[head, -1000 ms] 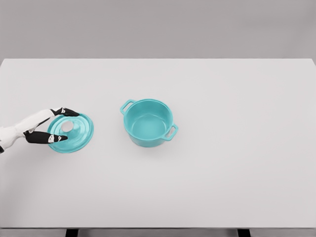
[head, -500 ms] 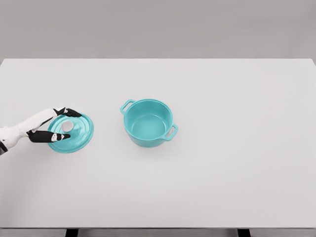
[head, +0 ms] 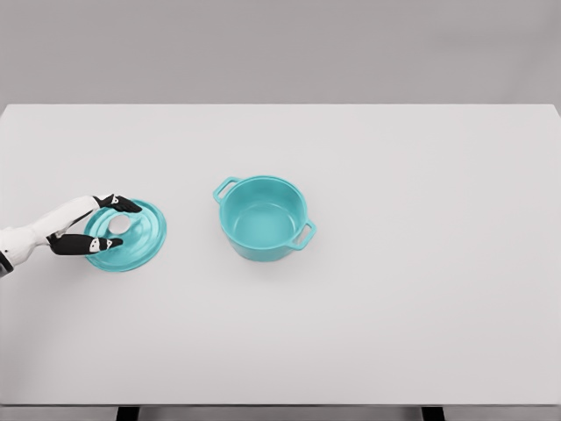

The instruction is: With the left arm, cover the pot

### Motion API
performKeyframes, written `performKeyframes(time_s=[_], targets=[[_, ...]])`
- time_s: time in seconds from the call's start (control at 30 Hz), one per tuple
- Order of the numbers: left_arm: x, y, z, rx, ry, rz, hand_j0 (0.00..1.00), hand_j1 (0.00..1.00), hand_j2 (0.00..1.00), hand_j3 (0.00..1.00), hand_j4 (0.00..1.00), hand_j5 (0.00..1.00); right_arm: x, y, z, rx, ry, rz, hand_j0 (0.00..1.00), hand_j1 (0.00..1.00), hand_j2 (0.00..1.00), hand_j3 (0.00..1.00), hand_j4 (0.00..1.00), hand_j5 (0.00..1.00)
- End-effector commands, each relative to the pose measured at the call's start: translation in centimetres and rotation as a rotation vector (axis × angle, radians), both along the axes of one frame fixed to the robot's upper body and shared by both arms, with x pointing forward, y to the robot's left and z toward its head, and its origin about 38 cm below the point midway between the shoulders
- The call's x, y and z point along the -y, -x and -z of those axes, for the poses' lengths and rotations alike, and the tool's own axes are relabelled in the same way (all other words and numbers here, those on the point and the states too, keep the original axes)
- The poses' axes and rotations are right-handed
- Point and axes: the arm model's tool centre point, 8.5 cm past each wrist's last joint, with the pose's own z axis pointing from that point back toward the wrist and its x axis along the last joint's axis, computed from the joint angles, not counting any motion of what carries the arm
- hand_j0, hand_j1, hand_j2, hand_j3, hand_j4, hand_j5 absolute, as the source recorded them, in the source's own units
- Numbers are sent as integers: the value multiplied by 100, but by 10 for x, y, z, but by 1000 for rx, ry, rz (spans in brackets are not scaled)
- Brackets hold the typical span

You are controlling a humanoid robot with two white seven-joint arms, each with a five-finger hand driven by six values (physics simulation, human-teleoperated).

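Observation:
A teal pot [head: 263, 217] with two side handles stands open near the middle of the white table [head: 394, 289]. Its teal lid [head: 140, 239] lies flat on the table to the left, with a pale round knob [head: 118, 225] on top. My left hand [head: 123, 225] reaches in from the left edge and hovers at the lid. Its black fingertips [head: 125, 206] sit above the knob and the thumb below it, with a gap on both sides. The hand is open around the knob. The right arm is out of view.
The table's left edge lies close behind the left forearm [head: 39, 230]. A bare stretch of table separates the lid from the pot.
The upper fingers have come down a little toward the knob and the thumb has risen slightly. The lid and pot have not moved.

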Motion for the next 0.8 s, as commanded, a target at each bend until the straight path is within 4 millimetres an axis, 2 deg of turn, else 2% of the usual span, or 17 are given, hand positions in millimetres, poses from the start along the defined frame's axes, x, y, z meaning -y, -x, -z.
performKeyframes(time_s=[0.0, 0.3, 0.5, 0.57, 0.77], targets=[[-1, 0, 0, -2, 3, -6, 66, 66, 66, 66, 66, 66, 0, 0, 0, 1, 0, 1, 100, 100, 100, 100, 100, 100], [0, 2, 5, -14, -11, 1, 66, 66, 66, 66, 66, 66, 0, 0, 0, 0, 0, -1, 100, 100, 100, 100, 100, 100], [-3, 2, 7, -20, -13, -6, 51, 51, 51, 51, 51, 51, 0, 0, 0, 0, 0, -1, 100, 100, 100, 100, 100, 100], [-2, 2, 7, -18, -11, -6, 51, 51, 51, 51, 51, 51, 0, 0, 0, 0, 0, -1, 100, 100, 100, 100, 100, 100], [17, 3, -2, 4, 12, 49, 50, 50, 50, 50, 50, 50, 0, 0, 0, 1, 0, 1, 100, 100, 100, 100, 100, 100]])
